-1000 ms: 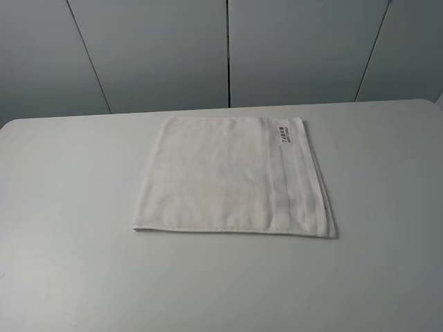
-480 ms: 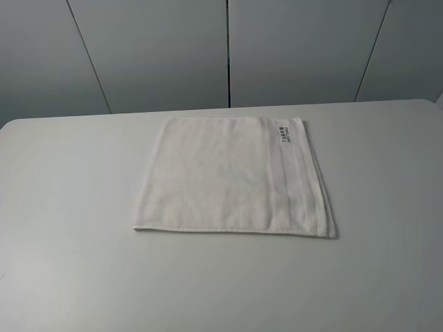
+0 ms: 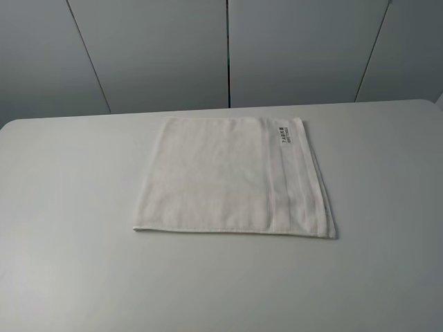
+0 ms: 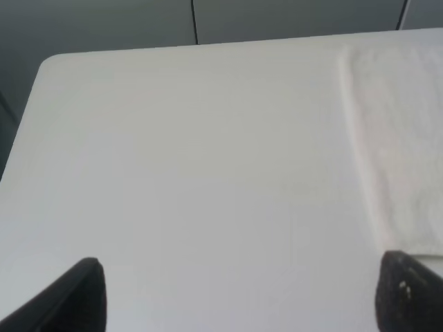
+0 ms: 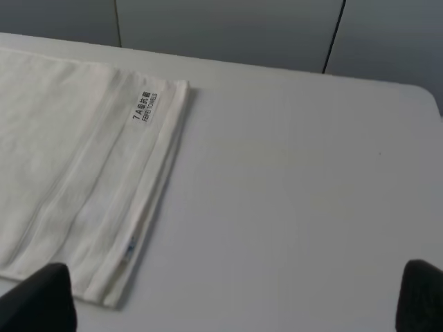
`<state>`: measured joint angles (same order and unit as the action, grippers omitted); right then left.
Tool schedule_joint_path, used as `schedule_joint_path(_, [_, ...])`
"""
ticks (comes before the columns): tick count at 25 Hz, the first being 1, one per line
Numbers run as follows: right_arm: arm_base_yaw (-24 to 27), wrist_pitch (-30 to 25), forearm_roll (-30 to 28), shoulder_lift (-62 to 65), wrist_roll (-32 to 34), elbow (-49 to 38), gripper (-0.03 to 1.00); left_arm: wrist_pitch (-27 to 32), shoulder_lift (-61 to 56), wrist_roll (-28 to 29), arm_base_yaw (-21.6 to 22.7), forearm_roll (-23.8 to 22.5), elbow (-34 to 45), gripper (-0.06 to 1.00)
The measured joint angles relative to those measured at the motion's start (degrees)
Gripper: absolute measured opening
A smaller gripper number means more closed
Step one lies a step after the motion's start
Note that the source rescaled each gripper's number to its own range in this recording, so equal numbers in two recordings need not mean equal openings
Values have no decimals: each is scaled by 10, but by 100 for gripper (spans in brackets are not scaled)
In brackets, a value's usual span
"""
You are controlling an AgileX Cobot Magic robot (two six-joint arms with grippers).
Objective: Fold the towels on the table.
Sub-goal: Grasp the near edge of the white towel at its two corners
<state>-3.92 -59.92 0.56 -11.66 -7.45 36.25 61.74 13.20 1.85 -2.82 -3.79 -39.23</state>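
Note:
The white towel [image 3: 228, 176] lies flat in a folded rectangle on the middle of the white table [image 3: 69, 207]. Its woven band runs along the right side, with the small dark-lettered label [image 3: 282, 132] at the far right corner. No gripper shows in the exterior high view. In the left wrist view my left gripper [image 4: 246, 297] is open and empty over bare table [image 4: 173, 138], with the towel's left edge [image 4: 401, 138] beside it. In the right wrist view my right gripper [image 5: 232, 297] is open and empty, near the towel's banded right edge [image 5: 62, 152] and the label [image 5: 142, 107].
Grey wall panels [image 3: 228, 48] stand behind the table's far edge. The table's rounded far left corner [image 4: 52, 62] shows in the left wrist view. Bare tabletop [image 5: 297, 173] stretches to the right of the towel.
The towel's outline is the same. The label's dark lettering still sits in the same place and is turned the same way. No arm has come into the exterior high view.

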Motion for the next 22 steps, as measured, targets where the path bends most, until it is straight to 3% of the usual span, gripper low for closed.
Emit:
schedule_joint_path(4, [0, 47, 16, -101, -58, 34, 100, -22, 110, -41, 0, 10, -41, 100])
schedule_joint_path(8, [0, 54, 36, -221, -116, 75, 100, -62, 212, -90, 0, 34, -55, 100])
schedule_joint_path(11, [-1, 53, 73, -305, -173, 107, 100, -104, 287, -155, 0, 91, -56, 100])
schedule_joint_path(16, [-38, 53, 112, -435, -241, 144, 100, -151, 402, -312, 0, 197, -56, 100])
schedule_joint_path(19, [-71, 54, 112, -503, -266, 148, 100, -166, 469, -377, -1, 236, -56, 100])
schedule_joint_path(22, [-100, 57, 112, -562, -293, 148, 100, -188, 524, -417, -28, 245, -56, 100])
